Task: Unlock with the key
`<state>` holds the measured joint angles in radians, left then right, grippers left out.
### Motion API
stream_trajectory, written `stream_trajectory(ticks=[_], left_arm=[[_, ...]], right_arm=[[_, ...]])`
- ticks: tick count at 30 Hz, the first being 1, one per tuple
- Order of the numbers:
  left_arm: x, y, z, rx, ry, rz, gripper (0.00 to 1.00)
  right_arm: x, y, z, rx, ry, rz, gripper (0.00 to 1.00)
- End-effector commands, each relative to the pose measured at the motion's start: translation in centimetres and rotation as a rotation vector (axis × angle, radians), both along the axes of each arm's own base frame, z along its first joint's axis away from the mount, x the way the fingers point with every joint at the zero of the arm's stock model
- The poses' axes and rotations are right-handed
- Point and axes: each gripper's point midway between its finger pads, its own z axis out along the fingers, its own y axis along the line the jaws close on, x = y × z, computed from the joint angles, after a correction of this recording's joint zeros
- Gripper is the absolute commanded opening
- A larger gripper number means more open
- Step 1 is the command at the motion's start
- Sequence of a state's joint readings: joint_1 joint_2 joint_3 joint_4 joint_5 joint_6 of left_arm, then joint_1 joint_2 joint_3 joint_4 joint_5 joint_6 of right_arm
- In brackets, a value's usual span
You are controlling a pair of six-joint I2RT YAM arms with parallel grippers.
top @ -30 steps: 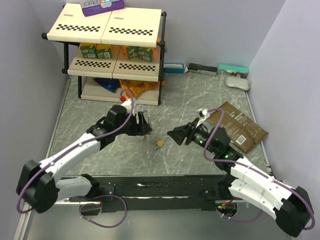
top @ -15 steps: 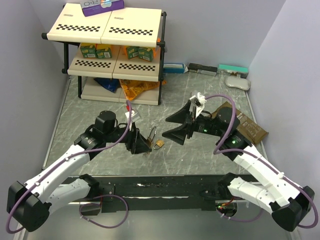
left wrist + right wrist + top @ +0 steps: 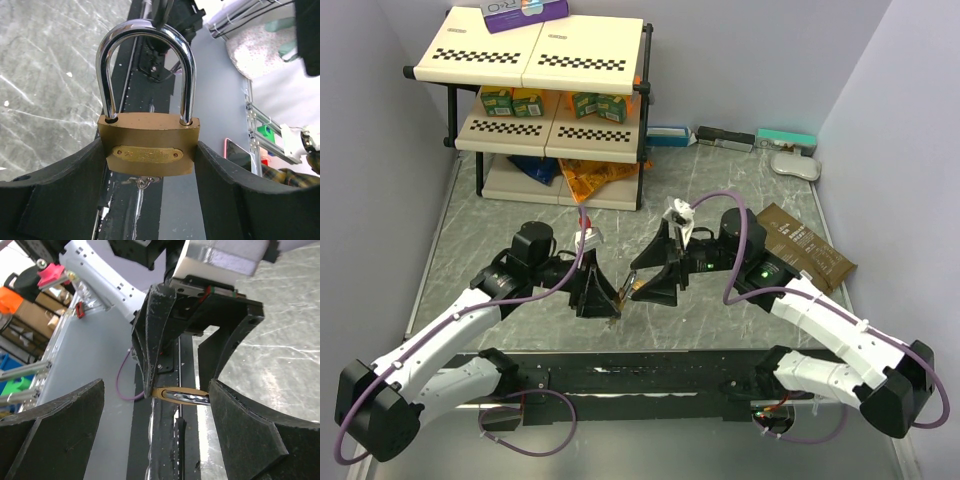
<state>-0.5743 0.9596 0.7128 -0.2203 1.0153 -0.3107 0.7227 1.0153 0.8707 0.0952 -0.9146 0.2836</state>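
Left gripper (image 3: pixel 605 298) clamps brass padlock (image 3: pixel 148 145) body; right gripper (image 3: pixel 156 385) spread wide beside it

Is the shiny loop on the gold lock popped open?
No, in the left wrist view both ends of the silver shackle sit down inside the body of the brass padlock.

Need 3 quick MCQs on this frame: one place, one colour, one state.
1. Where is the padlock?
A) in the left gripper
B) on the shelf
C) flat on the table

2. Padlock body colour?
A) red
B) brass
C) black

3. State of the right gripper?
A) shut on the key
B) shut, empty
C) wide open

Answers:
1A, the left wrist view shows it clamped there.
2B, the body is gold-toned under a silver shackle.
3C, its jaws stand far apart, gripping nothing.
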Motion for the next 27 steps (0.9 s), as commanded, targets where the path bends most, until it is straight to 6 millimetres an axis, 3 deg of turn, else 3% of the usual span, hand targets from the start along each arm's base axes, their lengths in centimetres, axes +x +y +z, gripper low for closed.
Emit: stream_trajectory(ticks=[1,14,27], left_arm=[[-0.7,-0.4,3.0,-0.113,-0.102,-0.095,0.01],[-0.9,-0.4,3.0,-0.12,-0.096,-0.111,0.01],[-0.7,-0.4,3.1,-0.122,-0.103,-0.104,0.01]], right_arm=[[-0.9,0.5,2.5,0.054,-0.103,0.063,0.91],[-0.7,0.9,-0.4,-0.019,-0.064,0.069,0.88],[-0.4,1.0,-2.4,-0.048,-0.034,0.054,0.75]])
